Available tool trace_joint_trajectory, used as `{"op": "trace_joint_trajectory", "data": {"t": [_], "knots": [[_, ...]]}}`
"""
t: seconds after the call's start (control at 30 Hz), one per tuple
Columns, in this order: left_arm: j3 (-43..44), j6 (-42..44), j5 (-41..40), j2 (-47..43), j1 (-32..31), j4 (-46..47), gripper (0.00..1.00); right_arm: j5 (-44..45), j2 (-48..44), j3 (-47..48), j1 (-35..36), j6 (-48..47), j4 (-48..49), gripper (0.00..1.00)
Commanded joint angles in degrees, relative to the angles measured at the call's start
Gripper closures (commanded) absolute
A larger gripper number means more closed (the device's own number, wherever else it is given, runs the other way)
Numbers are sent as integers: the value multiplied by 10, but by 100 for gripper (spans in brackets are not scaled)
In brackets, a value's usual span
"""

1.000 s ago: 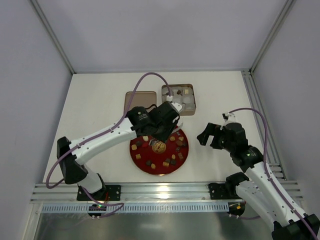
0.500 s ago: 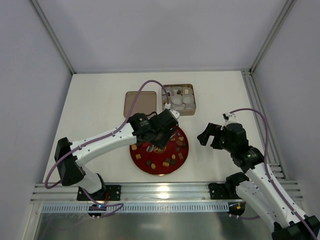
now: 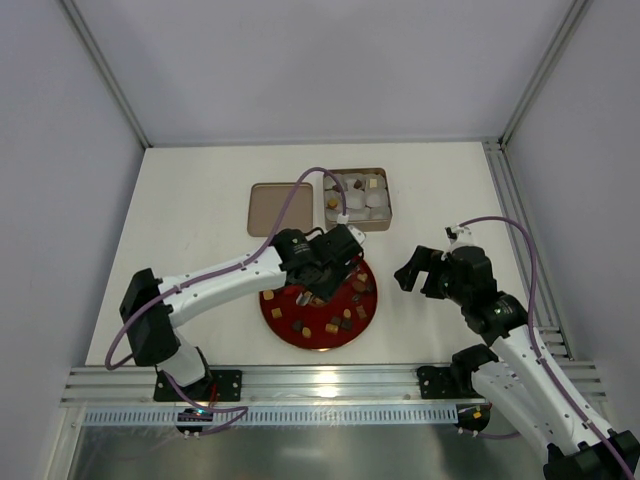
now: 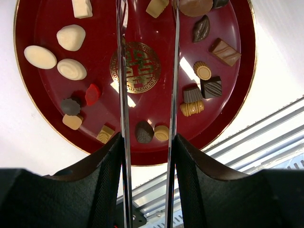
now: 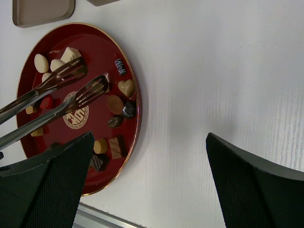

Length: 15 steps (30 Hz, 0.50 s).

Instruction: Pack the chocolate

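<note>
Many chocolates (image 4: 71, 37) lie on the red plate (image 4: 102, 28), a few in the tin (image 3: 362, 197) at its 1 o'clock. The left gripper (image 4: 147, 142) clamps tongs (image 4: 122, 71), tips apart and empty; the right gripper (image 5: 149, 137) gapes, holding nothing

- The left arm (image 3: 225, 275) and its tongs (image 5: 90, 93) stretch across the red plate (image 4: 42, 90), blocking its middle from above.
- Chocolates (image 4: 71, 69) crowd the plate's outer ring; the centre is bare.
- Bare table (image 5: 199, 95) right of the plate lies open before the right gripper (image 5: 149, 137).
- A purple cable (image 3: 312, 170) arches above the lid (image 3: 281, 207) and the left edge of the tin (image 3: 357, 198).
</note>
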Motion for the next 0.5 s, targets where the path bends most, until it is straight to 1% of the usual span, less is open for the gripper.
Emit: {"op": "trace_joint_trajectory", "data": {"t": [0.0, 0.27, 0.47], "knots": [[-4, 10, 5, 3, -2, 24, 54, 8, -1, 5, 2, -2, 5, 0], [-14, 15, 14, 6, -2, 32, 54, 9, -1, 4, 2, 0, 5, 0], [-19, 14, 25, 8, -2, 36, 57, 9, -1, 5, 2, 0, 5, 0]]}}
